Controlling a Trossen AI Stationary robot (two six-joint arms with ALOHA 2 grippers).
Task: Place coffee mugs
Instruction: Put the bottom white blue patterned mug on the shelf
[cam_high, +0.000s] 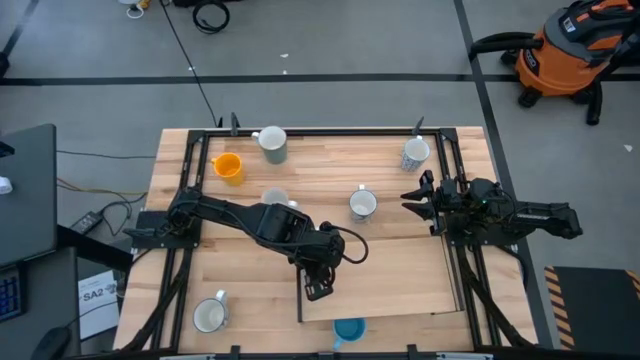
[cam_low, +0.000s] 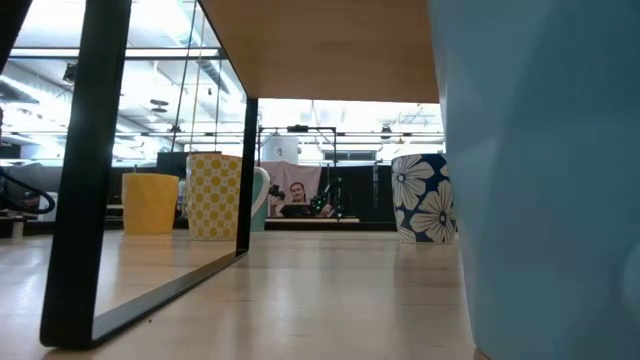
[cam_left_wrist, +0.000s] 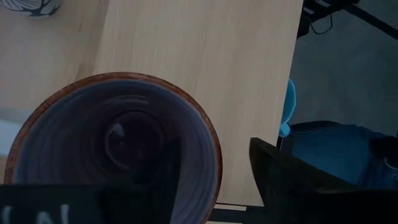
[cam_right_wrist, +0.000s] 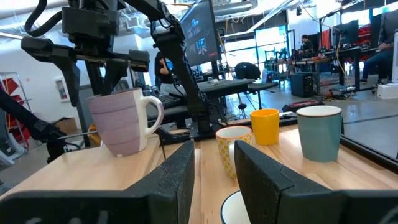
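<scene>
My left hand (cam_high: 318, 283) hung directly over the purple mug (cam_right_wrist: 121, 121), which stood upright on the raised board (cam_high: 400, 270) near the front of the worktop (cam_high: 330, 160). I judged that this was its place, since it sat flat with its handle free to one side. My fingers stood apart and did not clamp it. Seen from my wrist, one finger (cam_left_wrist: 292, 180) was clear of the rim with bare board showing between them. The opposite finger I could not follow as well, because it lay across the mug's mouth. My arm reached in from the left, and the mug was near the board's left edge, but I reckoned it would stand without help. Looking down into it I saw ringed walls and a dark bottom, with nothing inside. My right hand (cam_high: 425, 205) waited at the right side of the worktop, its fingers parted and nothing between them. The other mugs were spread over the worktop, all upright: the orange mug (cam_high: 229, 167) and a grey mug (cam_high: 272, 143) toward the back, a flowered mug (cam_high: 415, 153) at the back right, a white mug (cam_high: 362, 204) near the middle, another white one (cam_high: 210, 315) at the front left, and the blue mug (cam_high: 349, 329) at the front edge just below the board. Those whose insides showed from above looked empty.
</scene>
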